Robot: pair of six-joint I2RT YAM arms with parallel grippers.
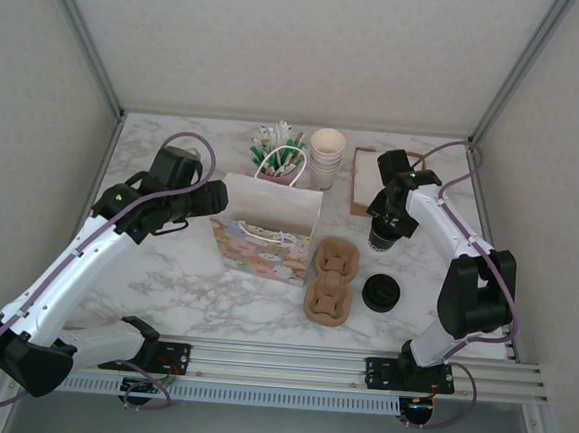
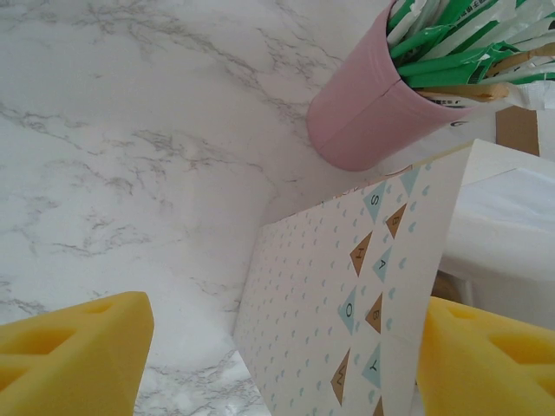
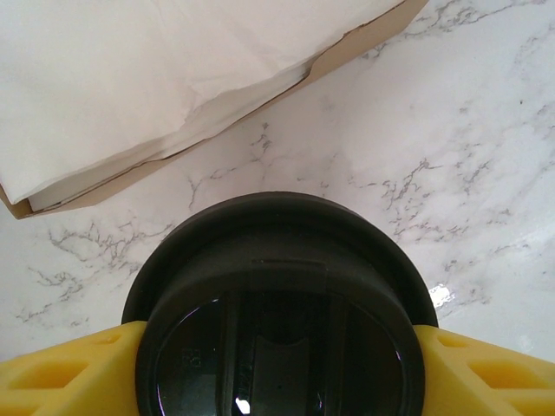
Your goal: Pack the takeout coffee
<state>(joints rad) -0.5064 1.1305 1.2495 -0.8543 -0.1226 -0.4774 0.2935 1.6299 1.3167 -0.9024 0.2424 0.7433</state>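
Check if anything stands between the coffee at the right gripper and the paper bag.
Only the cardboard cup carriers, lying low on the table just right of the paper bag. The takeout coffee, in the right gripper, should probably clear them if lifted over the bag's rim.

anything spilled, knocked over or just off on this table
Nothing stands out. The coffee cup stands upright, lid on, between the fingers of the right gripper, and the table around it looks dry. The paper bag, the cup carriers and the stacked cups look undamaged.
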